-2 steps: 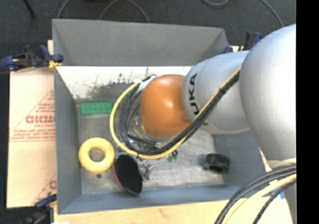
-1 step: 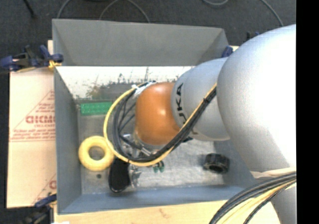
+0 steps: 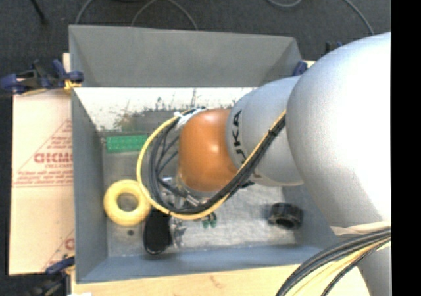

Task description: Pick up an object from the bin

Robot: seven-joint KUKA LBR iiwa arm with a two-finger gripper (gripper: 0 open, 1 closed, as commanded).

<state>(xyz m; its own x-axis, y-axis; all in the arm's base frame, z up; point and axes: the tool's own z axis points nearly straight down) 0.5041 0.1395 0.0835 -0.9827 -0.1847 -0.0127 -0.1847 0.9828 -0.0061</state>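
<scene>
The gripper (image 3: 175,225) sits low near the front wall of the bin (image 3: 89,176), just beside a black oval lump (image 3: 156,235) and near a yellow ring (image 3: 127,203). I cannot tell whether it is open or closed. It could shove the lump against the wall or snag the ring.

The arm's cables (image 3: 152,166) hide the green block's (image 3: 123,143) right end.

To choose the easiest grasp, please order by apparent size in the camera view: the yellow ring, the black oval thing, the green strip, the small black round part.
1. yellow ring
2. black oval thing
3. green strip and small black round part: they look alike, and the strip is partly covered, so unranked.
</scene>
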